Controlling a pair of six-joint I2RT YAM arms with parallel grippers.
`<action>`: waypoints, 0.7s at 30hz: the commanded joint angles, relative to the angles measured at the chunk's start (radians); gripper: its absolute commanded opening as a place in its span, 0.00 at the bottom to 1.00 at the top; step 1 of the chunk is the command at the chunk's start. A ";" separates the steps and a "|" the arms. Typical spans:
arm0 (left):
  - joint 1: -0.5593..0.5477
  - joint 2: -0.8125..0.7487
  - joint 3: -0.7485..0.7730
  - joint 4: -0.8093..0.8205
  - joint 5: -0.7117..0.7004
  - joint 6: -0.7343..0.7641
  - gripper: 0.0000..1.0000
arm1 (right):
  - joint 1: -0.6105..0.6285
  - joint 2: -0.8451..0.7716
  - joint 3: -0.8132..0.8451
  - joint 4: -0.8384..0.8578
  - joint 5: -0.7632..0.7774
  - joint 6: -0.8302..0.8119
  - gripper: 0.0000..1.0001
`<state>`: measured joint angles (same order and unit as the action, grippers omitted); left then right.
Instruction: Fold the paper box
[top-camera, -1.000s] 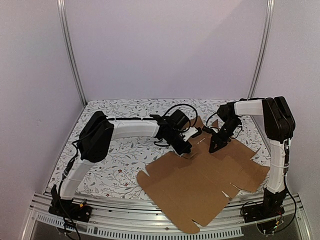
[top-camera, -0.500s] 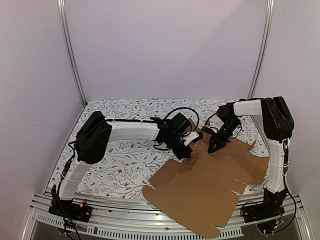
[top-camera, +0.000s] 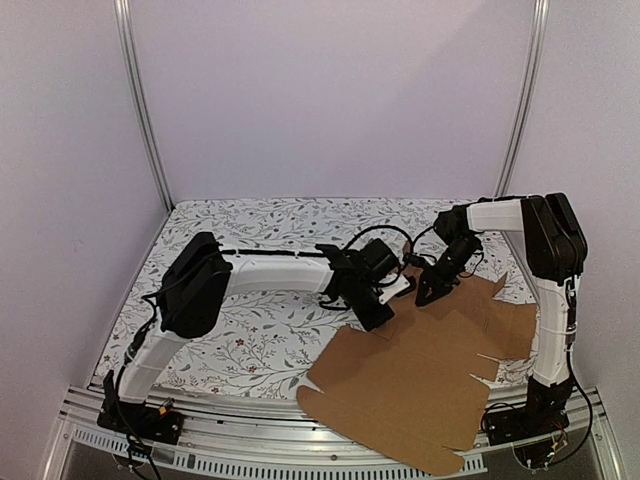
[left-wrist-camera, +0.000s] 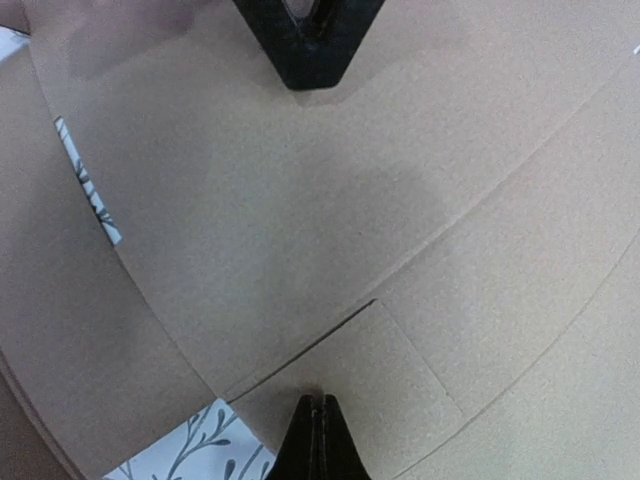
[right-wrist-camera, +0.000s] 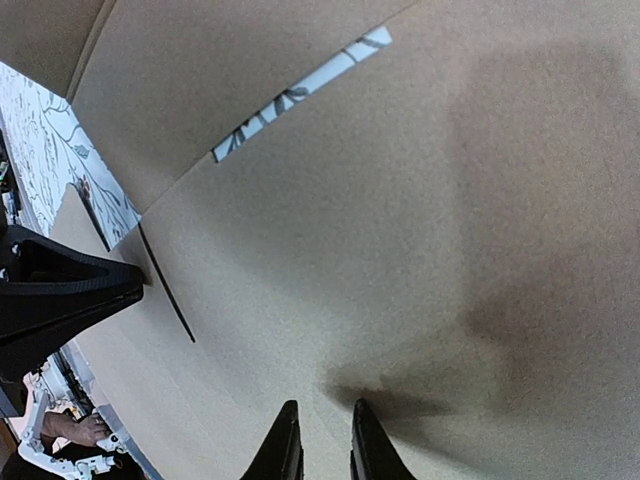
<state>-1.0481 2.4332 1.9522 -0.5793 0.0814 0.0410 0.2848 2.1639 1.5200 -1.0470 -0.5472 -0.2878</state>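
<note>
Nearest the arm bases, the box (top-camera: 420, 380) lies as a flat, unfolded brown sheet on the right half of the table (top-camera: 250, 330). Its near corner juts past the table's front edge over the metal rail (top-camera: 250, 440). No wall or flap stands up, so the sheet forms no compartment. Creases and a cut slit run across its surface.

At the sheet's far left part, the left end effector (top-camera: 380, 318) points down at the cardboard. Its wrist view shows the two fingers pressed together, fully closed with nothing between them, and the tip at the cardboard beside a slit. Whether it presses on the sheet cannot be told.

Just beyond it and to the right, the right end effector (top-camera: 424, 297) also points down at the sheet, near its far edge. Its fingers stand a little apart, a narrow gap with nothing seen between them. The two end effectors are close together, tips facing each other across a strip of cardboard.

Farther back, the floral tabletop runs to the pale walls.
</note>
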 joint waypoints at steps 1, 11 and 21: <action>-0.049 0.129 -0.022 -0.069 -0.145 0.020 0.00 | 0.002 0.059 -0.009 0.030 0.032 0.012 0.17; -0.082 0.222 -0.011 -0.177 -0.295 0.050 0.00 | -0.007 0.009 0.003 0.001 -0.022 -0.004 0.18; 0.058 0.148 -0.139 -0.193 -0.318 0.021 0.00 | -0.082 -0.293 0.115 -0.233 -0.107 -0.120 0.29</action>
<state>-1.1145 2.4683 1.9697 -0.5640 -0.2432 0.0837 0.2264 2.0327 1.6005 -1.1599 -0.6376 -0.3355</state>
